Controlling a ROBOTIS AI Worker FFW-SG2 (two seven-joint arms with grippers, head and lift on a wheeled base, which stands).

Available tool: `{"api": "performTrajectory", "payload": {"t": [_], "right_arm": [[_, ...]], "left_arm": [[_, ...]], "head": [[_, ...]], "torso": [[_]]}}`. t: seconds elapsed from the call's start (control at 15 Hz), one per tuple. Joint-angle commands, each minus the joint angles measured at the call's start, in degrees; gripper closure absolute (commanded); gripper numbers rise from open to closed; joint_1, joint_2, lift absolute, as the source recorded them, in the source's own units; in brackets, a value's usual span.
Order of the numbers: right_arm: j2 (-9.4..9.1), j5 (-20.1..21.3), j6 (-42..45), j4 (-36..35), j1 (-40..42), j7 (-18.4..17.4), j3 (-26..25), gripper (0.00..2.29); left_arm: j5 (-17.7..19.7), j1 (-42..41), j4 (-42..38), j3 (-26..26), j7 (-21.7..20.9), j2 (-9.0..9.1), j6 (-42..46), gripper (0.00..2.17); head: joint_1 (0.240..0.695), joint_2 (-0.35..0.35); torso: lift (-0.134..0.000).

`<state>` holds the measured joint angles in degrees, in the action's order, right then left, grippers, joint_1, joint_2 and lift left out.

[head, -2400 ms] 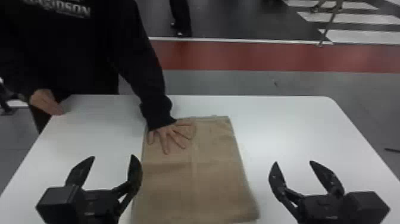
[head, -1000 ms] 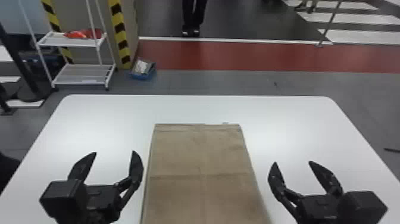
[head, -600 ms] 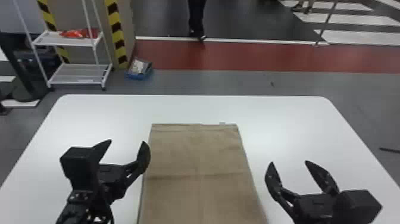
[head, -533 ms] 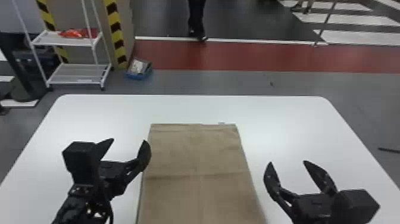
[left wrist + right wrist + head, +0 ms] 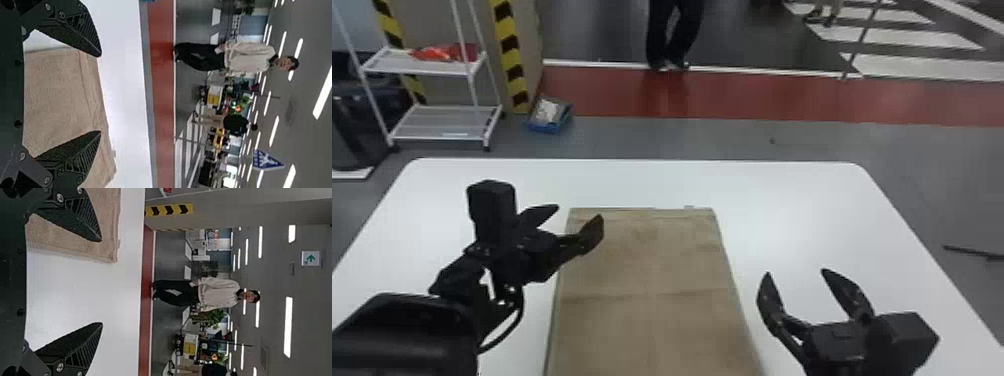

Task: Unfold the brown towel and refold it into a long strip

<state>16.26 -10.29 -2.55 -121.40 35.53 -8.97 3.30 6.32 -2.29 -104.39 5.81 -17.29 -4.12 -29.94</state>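
While the desk (image 5: 807, 210) carries the towel (image 5: 652, 260), laid flat, the left hand (image 5: 580, 212) hovers, fingers apart, near the towel's far left corner, and the right hand (image 5: 796, 272), likewise open and empty, hangs right of the towel.

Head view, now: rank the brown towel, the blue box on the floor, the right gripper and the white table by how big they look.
Largest to smallest:
1. White table
2. Brown towel
3. Right gripper
4. Blue box
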Motion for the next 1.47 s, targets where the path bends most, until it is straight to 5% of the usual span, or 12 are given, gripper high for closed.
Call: {"api": "performTrajectory", "payload": {"t": [0.0, 0.47, 0.93, 1.4], "right_arm": [[0.61, -0.26, -0.4, 0.02, -0.28, -0.08, 0.04, 0.13], [2.28, -0.87, -1.8, 2.04, -3.1, -0.26, 2.06, 0.13], [3.25, -1.93, -2.33, 4.68, -6.26, -0.35, 4.08, 0.13], [3.86, -2.01, -3.39, 5.82, -8.46, -0.43, 5.92, 0.13]], "left_arm": [[-2.71, 4.31, 3.58, -0.1, -4.86, -0.01, -4.12, 0.2], [-12.82, 18.29, 16.94, 2.1, -19.1, 0.16, -10.98, 0.2], [-13.87, 28.75, 37.68, 2.36, -20.24, 0.16, -5.53, 0.2], [-16.16, 31.91, 47.0, 1.31, -19.97, 0.25, 0.45, 0.2]], "head": [[0.695, -0.141], [0.695, -0.159], [0.695, -0.136], [0.695, -0.098]], "torso": [[-0.103], [-0.103], [-0.103], [-0.103]]}}
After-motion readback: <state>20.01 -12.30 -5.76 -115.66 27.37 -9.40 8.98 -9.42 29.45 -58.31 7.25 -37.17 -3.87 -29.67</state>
